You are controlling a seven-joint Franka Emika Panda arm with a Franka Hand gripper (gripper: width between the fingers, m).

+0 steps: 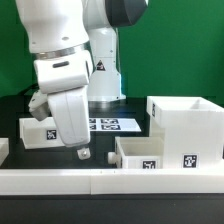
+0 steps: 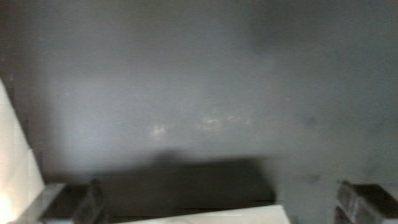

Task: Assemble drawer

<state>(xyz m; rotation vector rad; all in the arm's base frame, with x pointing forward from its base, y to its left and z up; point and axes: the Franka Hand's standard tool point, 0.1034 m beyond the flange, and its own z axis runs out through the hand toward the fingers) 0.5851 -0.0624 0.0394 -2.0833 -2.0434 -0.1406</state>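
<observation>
The drawer's large boxy housing (image 1: 186, 124) stands open-topped at the exterior view's right. One small tray (image 1: 140, 152) sits just left of it. The other small tray (image 1: 38, 131) sits at the left, partly hidden behind my arm. My gripper (image 1: 82, 152) points down between the two trays, close above the dark table, touching neither. In the wrist view the gripper (image 2: 222, 205) is open and empty, its dark fingers (image 2: 80, 200) wide apart over the table. A white edge (image 2: 15, 150) runs along one side there; I cannot tell which part it is.
The marker board (image 1: 108, 124) lies flat behind the gripper near the arm's base. The low white border wall (image 1: 110, 181) runs along the front of the table. A white strip (image 2: 231, 216) shows beneath the fingers in the wrist view.
</observation>
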